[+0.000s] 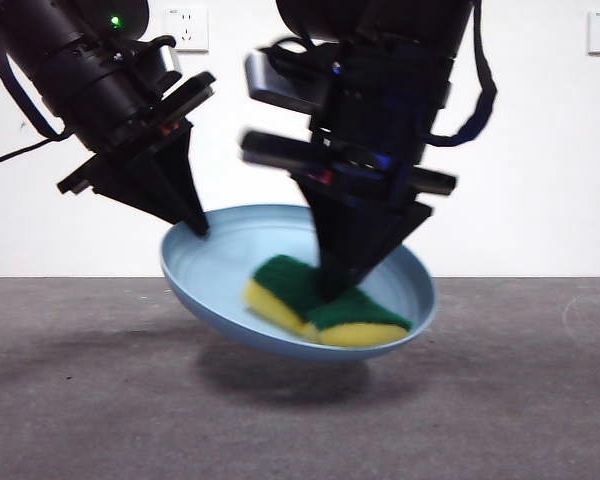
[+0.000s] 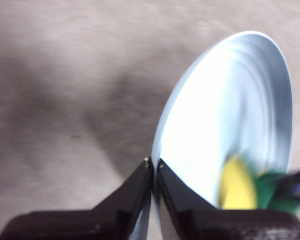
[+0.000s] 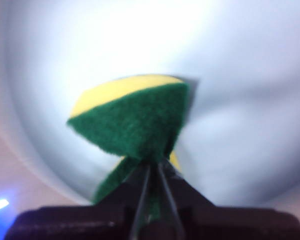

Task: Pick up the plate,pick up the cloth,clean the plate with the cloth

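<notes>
One light-blue plate [image 1: 220, 270], one yellow-green sponge [image 1: 325, 305], two black tools, left tool [image 1: 198, 228], right tool [image 1: 330, 290]

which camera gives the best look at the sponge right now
The front view: the sponge shows nearly whole, bent under the right claw inside the plate. The right wrist view shows its green face close and blurred; the left wrist view catches only a smeared corner.
</notes>
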